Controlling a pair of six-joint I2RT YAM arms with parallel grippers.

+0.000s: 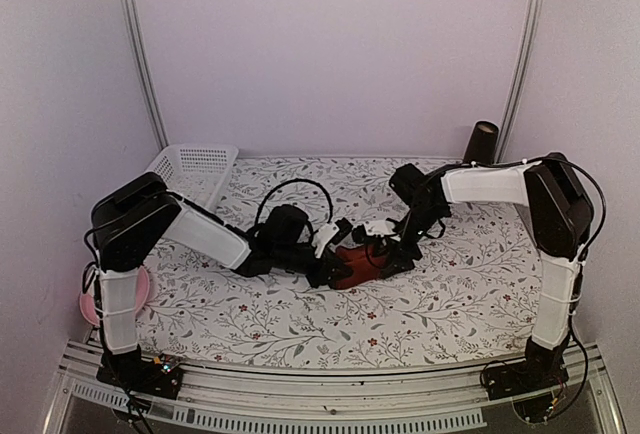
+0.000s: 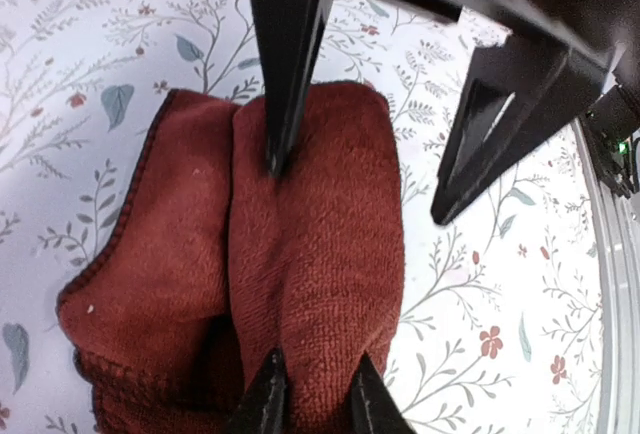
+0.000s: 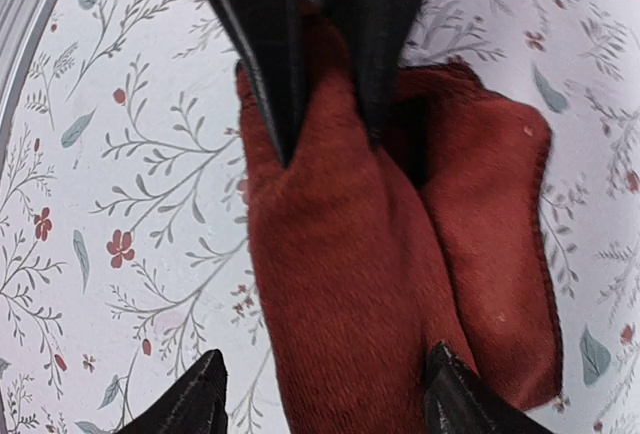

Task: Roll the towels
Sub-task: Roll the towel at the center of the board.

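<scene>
One hold only: left gripper clamped on one end of the part-rolled maroon towel, mid-bench; right gripper jaws apart, astride the other end. Risk: roll slackens, loose flap unfurls, or it skews if pulled one-sided.

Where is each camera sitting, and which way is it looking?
Top: high behind the robot, looking down at the table; left arm and right arm show, meeting at the towel.
Left wrist: on the left arm, looking down past the left gripper, pinching the towel; the right gripper pokes in on top.
Right wrist: on the right arm, looking down past its open gripper at the towel; the left gripper pokes in on top.
Shared: both wrist views see the towel from opposite ends.
</scene>
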